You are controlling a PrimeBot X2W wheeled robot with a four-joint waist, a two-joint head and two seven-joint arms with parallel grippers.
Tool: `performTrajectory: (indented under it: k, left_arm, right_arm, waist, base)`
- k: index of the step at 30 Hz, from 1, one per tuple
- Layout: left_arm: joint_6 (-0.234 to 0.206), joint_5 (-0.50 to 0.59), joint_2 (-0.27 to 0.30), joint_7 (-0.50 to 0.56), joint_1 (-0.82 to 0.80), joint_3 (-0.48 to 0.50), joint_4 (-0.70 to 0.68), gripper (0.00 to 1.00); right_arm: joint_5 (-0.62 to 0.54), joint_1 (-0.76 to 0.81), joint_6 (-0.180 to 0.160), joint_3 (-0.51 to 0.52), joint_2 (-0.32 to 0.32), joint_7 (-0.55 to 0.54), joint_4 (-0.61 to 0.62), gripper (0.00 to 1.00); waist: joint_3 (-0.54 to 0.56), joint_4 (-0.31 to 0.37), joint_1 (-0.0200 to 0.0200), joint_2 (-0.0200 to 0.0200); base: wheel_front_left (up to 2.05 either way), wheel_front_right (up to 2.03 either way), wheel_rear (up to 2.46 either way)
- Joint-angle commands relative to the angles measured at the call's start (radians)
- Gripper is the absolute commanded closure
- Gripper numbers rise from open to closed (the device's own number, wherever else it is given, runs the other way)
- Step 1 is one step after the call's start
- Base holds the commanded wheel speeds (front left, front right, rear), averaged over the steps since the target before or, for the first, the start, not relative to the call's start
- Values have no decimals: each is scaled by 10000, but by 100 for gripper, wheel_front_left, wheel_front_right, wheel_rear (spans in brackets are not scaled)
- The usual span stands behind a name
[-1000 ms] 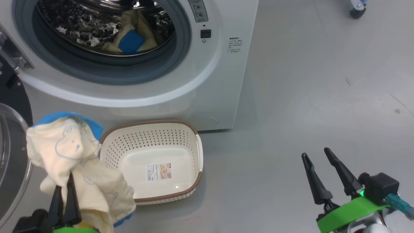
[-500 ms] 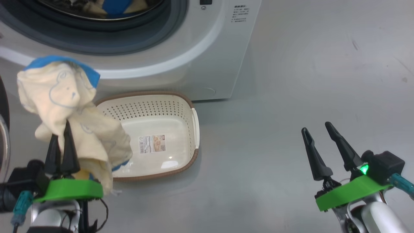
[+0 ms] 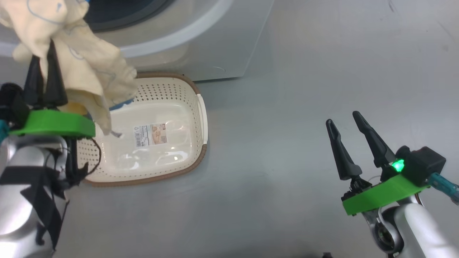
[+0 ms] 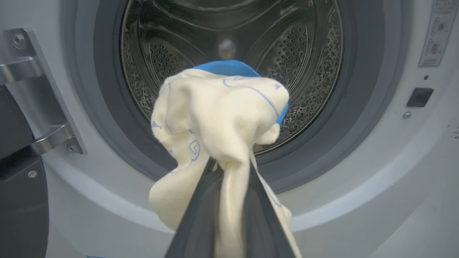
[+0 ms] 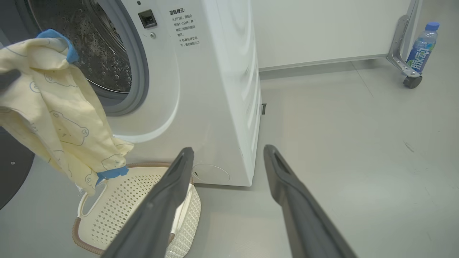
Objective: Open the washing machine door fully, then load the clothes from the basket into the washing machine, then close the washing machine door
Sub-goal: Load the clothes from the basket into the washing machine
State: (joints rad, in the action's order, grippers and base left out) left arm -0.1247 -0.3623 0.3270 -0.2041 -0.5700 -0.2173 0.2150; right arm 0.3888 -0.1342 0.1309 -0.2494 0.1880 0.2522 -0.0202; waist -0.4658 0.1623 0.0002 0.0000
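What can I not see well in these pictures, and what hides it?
- Left wrist view: drum, lower part behind the garment in the left tool.
- Left wrist view: door, cut by the left edge.
- Head view: washing machine, cut by the top edge; basket's left side, behind the left arm.
- Right wrist view: notice, too small to read.

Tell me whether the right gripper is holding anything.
No, the right gripper stands open above the floor, with nothing between its jaws.
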Motion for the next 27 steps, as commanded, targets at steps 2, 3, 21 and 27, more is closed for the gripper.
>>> performTrajectory:
  k: [2,3,21,27]
  left_arm:
    - [110,-40,483,102,-747,417,-77,100]
    - [179,-23,551,166,-1008,398,82,100]
    - [996,172,1208,1308,-5378,38,3153,100]
    - [1315,424,1247,1768,-6852,-357,4125,100]
  right_arm:
    - [63,-130,-2,-187,95,95,292,0]
    - [71,-164,-2,-198,88,95,295,0]
    - [178,-392,-2,-503,-24,95,265,0]
    - [223,-461,-2,-641,-87,95,282,0]
  waist:
    - [-300,263,-2,0]
    - [-368,324,-2,0]
    - [-1388,1160,-2,0]
    - [-1969,1407,-2,0]
  base:
    - [0,0,0]
    - [0,0,0]
    - [0,0,0]
    - [0,0,0]
